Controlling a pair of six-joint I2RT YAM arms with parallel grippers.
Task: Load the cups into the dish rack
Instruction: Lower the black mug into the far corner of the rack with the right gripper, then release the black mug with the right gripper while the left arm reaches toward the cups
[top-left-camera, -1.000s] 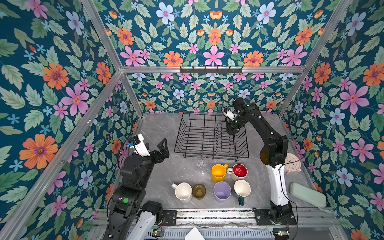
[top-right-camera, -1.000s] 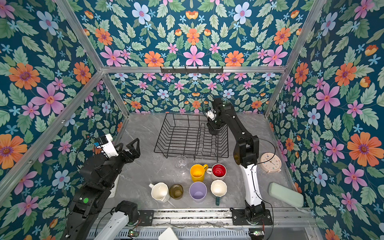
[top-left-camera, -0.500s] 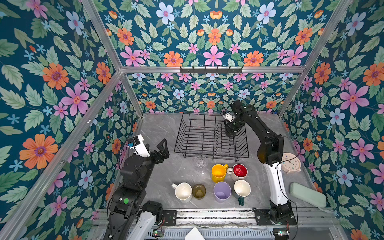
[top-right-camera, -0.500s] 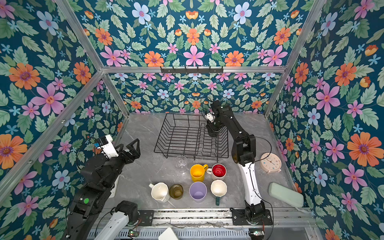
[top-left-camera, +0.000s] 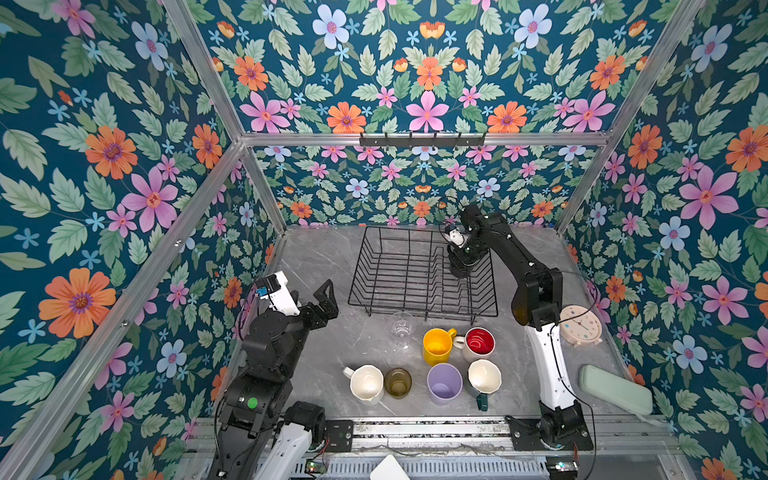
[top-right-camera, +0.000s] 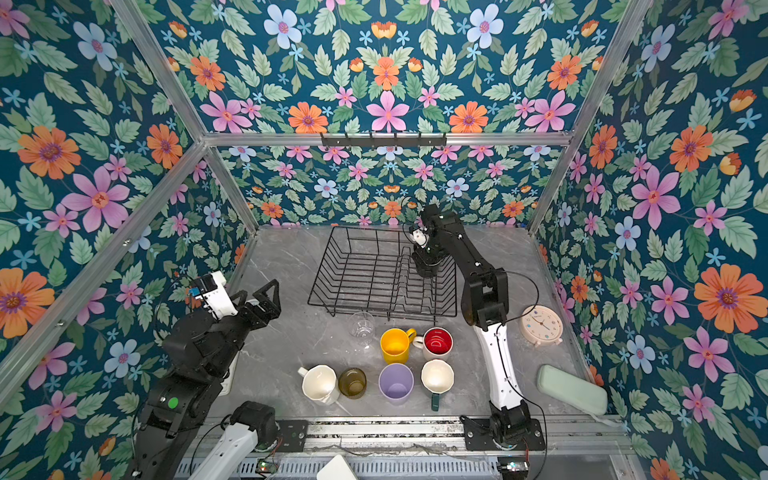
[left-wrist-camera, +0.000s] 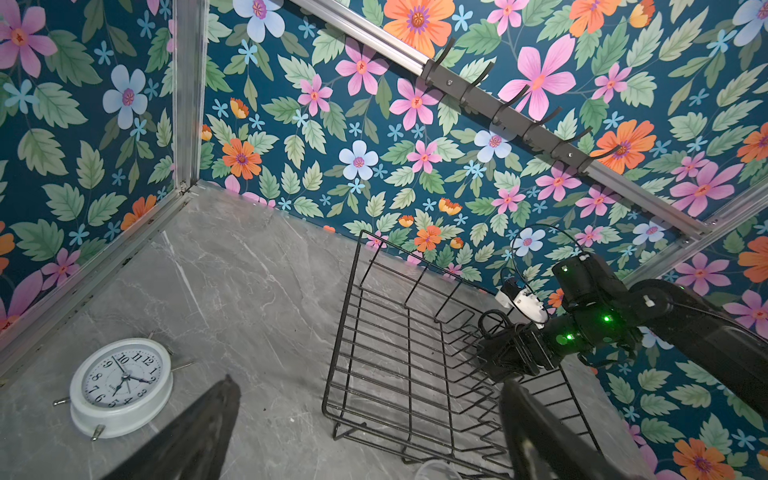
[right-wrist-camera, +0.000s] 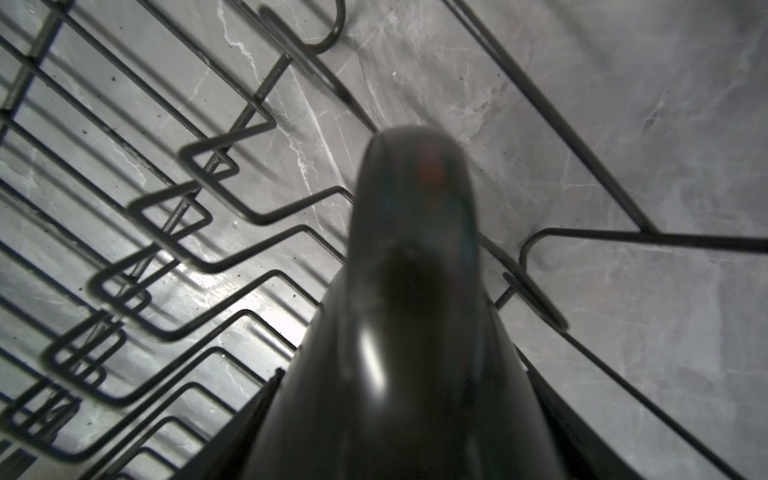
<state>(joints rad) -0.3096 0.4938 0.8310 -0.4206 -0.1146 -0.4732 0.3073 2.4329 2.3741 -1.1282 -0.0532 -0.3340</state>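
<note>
Pinching black cup with right fingers, straight beneath them, low inside rack, upper-right part in both top views. Cannot tell whether resting on it. Holding left fingers spread, empty, well apart at left.

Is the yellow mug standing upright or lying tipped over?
Upright. The yellow mug stands on its base with its mouth facing up, so a top view looks straight into it.
</note>
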